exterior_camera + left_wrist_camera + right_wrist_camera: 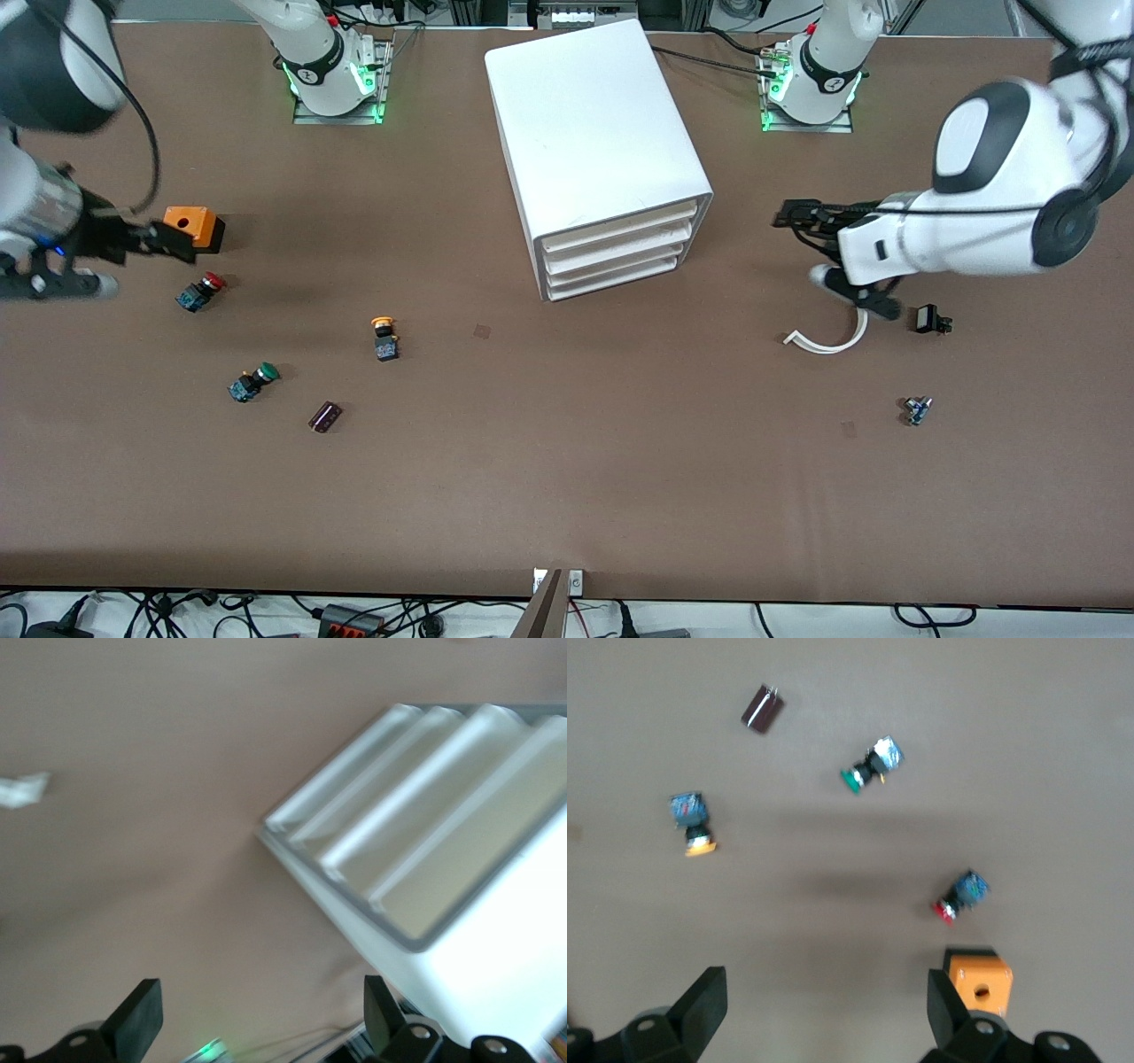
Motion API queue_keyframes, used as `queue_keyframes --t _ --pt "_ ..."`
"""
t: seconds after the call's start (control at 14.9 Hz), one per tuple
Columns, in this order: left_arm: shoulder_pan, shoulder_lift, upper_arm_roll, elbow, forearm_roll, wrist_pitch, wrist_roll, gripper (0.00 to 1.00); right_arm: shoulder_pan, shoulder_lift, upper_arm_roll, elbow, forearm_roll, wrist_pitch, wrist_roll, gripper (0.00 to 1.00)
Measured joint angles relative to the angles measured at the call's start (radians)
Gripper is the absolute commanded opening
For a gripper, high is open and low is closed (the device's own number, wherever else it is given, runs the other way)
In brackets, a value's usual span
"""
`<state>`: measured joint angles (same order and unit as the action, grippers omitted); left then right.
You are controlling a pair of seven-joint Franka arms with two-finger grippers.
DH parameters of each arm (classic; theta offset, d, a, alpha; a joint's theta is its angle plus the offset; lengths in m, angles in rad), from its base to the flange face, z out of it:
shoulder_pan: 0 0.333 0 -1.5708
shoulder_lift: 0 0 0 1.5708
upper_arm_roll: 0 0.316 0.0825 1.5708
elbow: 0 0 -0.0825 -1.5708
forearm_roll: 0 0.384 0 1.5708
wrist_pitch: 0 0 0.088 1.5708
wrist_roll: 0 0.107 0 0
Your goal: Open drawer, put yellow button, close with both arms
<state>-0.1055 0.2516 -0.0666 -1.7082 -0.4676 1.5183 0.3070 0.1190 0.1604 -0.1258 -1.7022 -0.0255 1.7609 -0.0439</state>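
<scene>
The white cabinet (pixel 594 124) stands at the table's middle with all four drawers shut. Its uppermost drawer (pixel 620 227) also shows in the left wrist view (pixel 483 859). The yellow button (pixel 384 338) lies on the table toward the right arm's end, nearer to the front camera than the cabinet. It shows in the right wrist view (pixel 694 822) too. My left gripper (pixel 797 230) is open and empty, beside the cabinet toward the left arm's end (pixel 261 1023). My right gripper (pixel 173 241) (pixel 824 1014) is open and empty next to an orange box (pixel 195 227), apart from the yellow button.
A red-capped switch (pixel 201 291), a green-capped switch (pixel 252 382) and a dark cylinder (pixel 325 416) lie near the yellow button. A white curved strip (pixel 828 341), a small black part (pixel 930 321) and a small blue part (pixel 917 410) lie below the left arm.
</scene>
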Motion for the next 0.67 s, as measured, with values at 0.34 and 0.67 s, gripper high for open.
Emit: queue_keyframes --t 0.34,0.67 --pt "-0.008 0.204 -0.054 -0.003 -0.37 -0.005 0.291 1.0 0.085 0.201 0.009 0.005 0.027 0.192 0.004 1.0" --pt "-0.012 0.324 -0.1 -0.016 -0.551 -0.005 0.457 0.71 0.151 0.328 0.01 0.083 0.081 0.207 0.006 1.0"
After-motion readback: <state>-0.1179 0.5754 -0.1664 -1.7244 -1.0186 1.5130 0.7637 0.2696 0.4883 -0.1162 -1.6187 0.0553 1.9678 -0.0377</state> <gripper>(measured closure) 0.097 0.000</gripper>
